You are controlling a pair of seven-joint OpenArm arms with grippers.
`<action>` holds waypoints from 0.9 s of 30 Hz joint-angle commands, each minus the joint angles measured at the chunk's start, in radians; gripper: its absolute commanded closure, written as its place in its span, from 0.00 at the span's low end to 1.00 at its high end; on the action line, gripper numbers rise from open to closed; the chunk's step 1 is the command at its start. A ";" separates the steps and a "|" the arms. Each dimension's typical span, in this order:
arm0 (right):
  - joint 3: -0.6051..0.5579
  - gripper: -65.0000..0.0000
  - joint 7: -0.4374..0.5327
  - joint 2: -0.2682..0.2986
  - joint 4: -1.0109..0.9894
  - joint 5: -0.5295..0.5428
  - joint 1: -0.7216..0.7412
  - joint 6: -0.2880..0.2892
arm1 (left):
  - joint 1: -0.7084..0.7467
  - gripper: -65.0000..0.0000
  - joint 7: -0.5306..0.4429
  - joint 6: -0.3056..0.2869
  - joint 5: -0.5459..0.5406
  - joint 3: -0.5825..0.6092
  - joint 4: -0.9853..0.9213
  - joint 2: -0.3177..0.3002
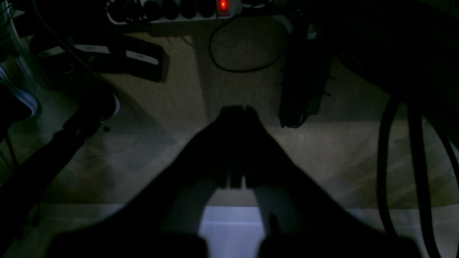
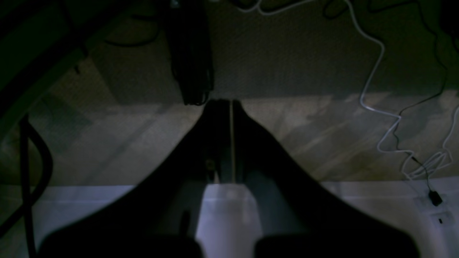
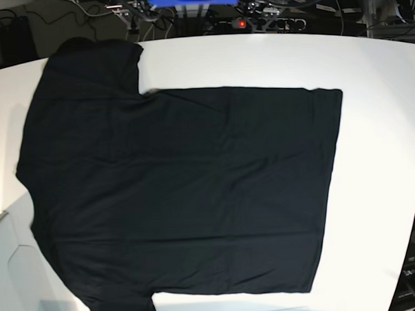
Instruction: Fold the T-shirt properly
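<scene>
We see one T-shirt [image 3: 182, 198] spread flat on the white desk [image 3: 378, 120], and it covers most of that surface. Its long axis runs sideways across the base view: the shoulders and both short sleeves lie toward that view's left edge, and the straight hem faces the right, stopping well short of the desk's right rim. One sleeve reaches up to the desk's far edge at the upper left, where its tip seems to hang just past the rim, and the other sleeve lies at the lower left near the desk's near edge. The cloth is plain black with only faint creases, and from this side we can make out no label or print. The hem looks straight and the side edges run roughly parallel to the desk's far and near edges. The ends of both arms show at the top edge of the base view. In the left wrist view the left gripper [image 1: 238, 109] hangs over the floor beyond the desk's edge, its jaws pressed together with nothing between them. In the right wrist view the right gripper [image 2: 229, 102] hangs likewise over the floor, jaws together but for a hairline slit, holding nothing. Both wrist views are very dim. We count one shirt, one desk and two grippers.
</scene>
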 commanded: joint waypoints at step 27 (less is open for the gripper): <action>0.001 1.00 -0.003 -0.002 -0.002 0.004 -0.021 0.022 | 0.019 1.00 0.000 0.007 -0.001 -0.001 0.003 -0.011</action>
